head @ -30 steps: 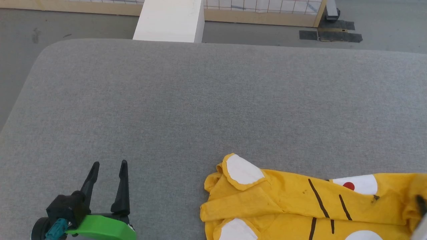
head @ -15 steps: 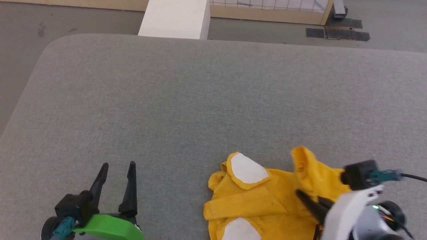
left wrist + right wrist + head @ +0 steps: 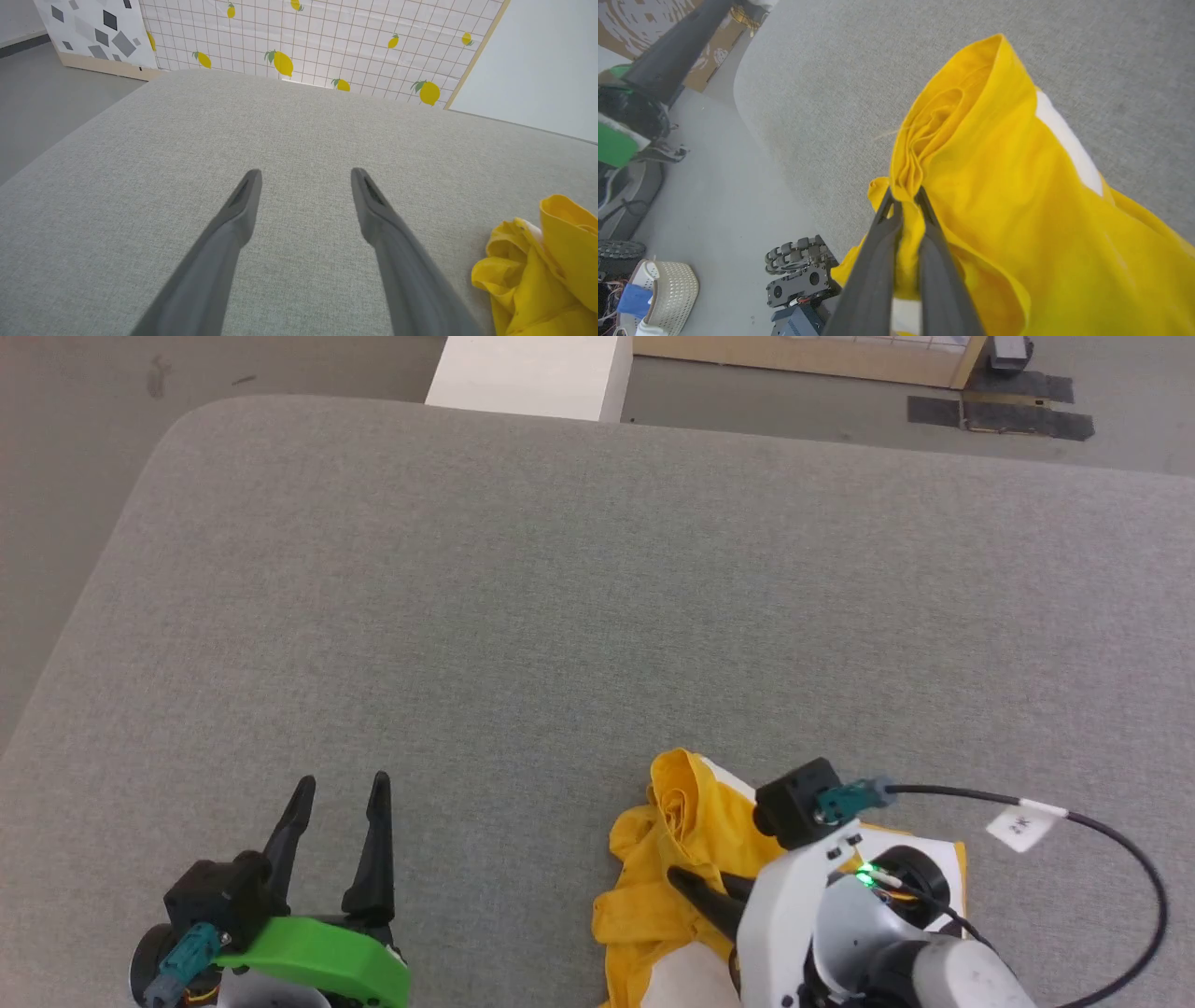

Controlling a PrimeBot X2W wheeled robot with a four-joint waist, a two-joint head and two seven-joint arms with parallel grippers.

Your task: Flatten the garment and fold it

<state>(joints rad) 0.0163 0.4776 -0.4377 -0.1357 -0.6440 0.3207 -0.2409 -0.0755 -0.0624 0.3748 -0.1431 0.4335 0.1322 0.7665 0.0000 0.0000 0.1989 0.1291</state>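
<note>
Garment bunched, its pinched fold upward between the right fingers

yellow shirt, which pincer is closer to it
Right. The right pincer is shut on the yellow shirt; the left pincer hangs open over the grey surface, apart from it.
</note>
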